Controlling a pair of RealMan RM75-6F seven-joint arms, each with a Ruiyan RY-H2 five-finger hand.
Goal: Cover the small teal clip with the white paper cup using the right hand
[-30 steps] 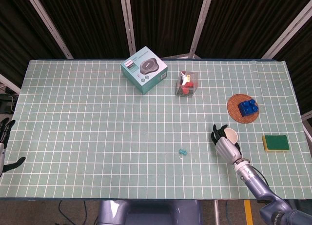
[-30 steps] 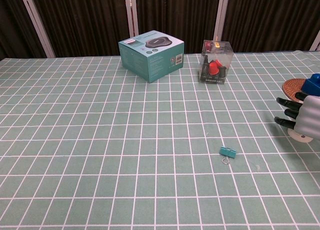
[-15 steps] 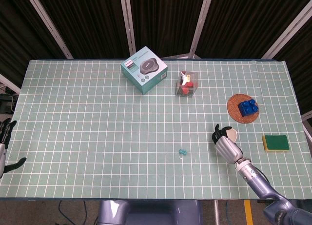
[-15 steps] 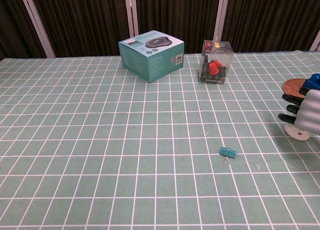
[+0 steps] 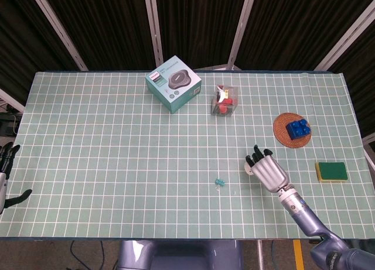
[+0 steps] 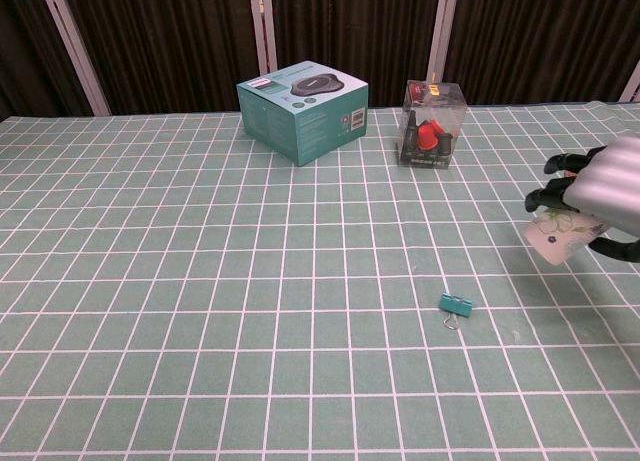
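**Chest view: cup in hand, clip ahead**

Right hand (image 6: pixel 600 196) grips the white paper cup (image 6: pixel 553 235), tilted, above the table. Small teal metal binder clip (image 6: pixel 456 304) lies below and left of it, well apart. Thin, light cup likely crushes easily; hold its wall gently.

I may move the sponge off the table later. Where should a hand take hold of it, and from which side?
Grip the sponge across its two long edges, coming straight down from above: it lies flat, low and rectangular, with open table around it. The right hand is nearer but holds the paper cup.
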